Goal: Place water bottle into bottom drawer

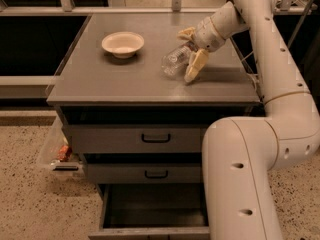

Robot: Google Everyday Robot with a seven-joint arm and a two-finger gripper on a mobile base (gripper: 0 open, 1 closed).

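The water bottle (pixel 175 61) lies on its side on the grey cabinet top (pixel 125 81), right of centre and tilted, with one end toward the near left. The gripper (pixel 191 50) reaches in from the far right and sits at the bottle's right end. It is spread wide, with one tan finger (pixel 186 33) on the far side and the other on the near side, pointing down at the surface. The bottle's end lies between the two. The near finger looks to be against the bottle, though contact is hard to confirm from this angle. The bottle rests on the top and is not lifted.

A shallow cream bowl (pixel 123 43) stands upright to the left of the bottle, well apart from it.

Below the top, the two shallower drawers — the top drawer (pixel 120 139) and the middle drawer (pixel 120 174), each with a black handle — are shut. The bottom drawer (pixel 150 209) is pulled out toward the camera, its dark interior in view.

The robot's thick white arm (pixel 240 184) rises in the near right, covering the right part of all three drawer fronts and the right side of the open drawer. It then bends up past the cabinet's right edge toward the gripper.

On the speckled floor (pixel 25 199) left of the cabinet sits a clear plastic bin (pixel 50 156) with something red (pixel 64 153) inside.
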